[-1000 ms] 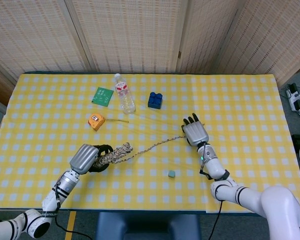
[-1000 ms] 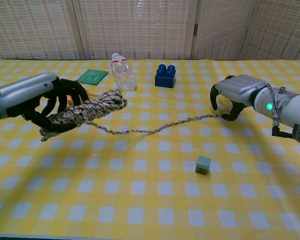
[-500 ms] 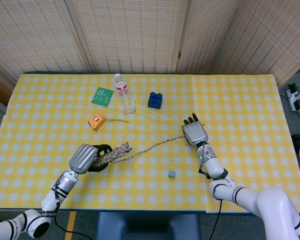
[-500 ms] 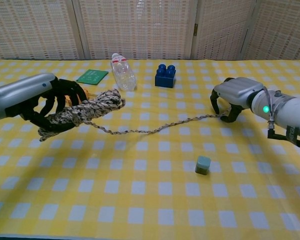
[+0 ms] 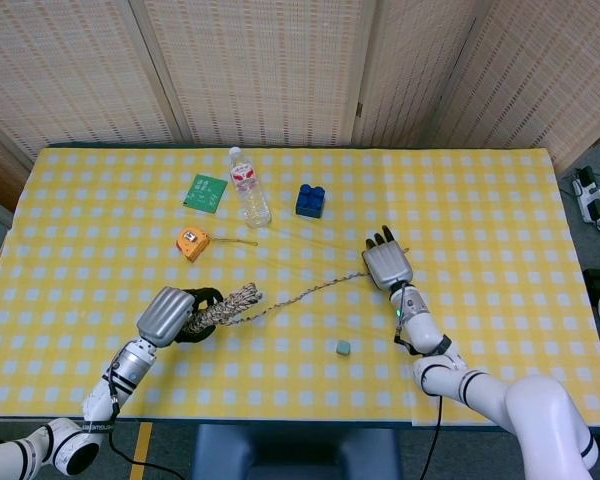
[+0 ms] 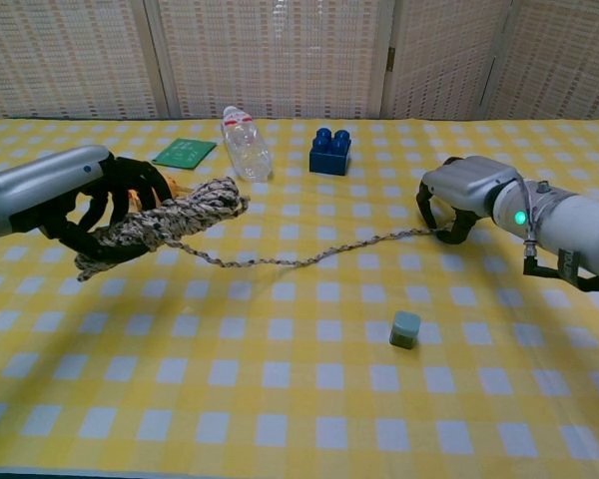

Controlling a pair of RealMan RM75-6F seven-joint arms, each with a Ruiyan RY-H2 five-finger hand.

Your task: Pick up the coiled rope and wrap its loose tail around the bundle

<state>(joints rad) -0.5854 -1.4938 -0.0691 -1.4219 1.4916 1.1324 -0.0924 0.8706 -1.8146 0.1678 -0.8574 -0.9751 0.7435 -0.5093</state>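
From the head view I see my left robot hand point(image 5: 169, 314) wrapped around the coil point(image 5: 223, 310), which juts out toward the right robot hand point(image 5: 387, 266). The tail point(image 5: 310, 291) runs from the coil across the bench point(image 5: 480, 200) to the right robot hand, whose fingers curl down over its far end; whether they actually pinch it I cannot tell. A small grey cube point(image 5: 343, 347) lies near that hand, on my side of the tail. Beyond the left hand sit an orange tape measure point(image 5: 191, 243), a green card point(image 5: 206, 191) and a bottle point(image 5: 249, 187); a blue block point(image 5: 311, 200) sits beyond the right.

From the chest view my left robot hand point(image 6: 75, 196) holds the coil point(image 6: 165, 224) clear of the bench, the tail point(image 6: 309, 255) sagging onto the cloth and ending under the curled fingers of the right robot hand point(image 6: 457, 196)
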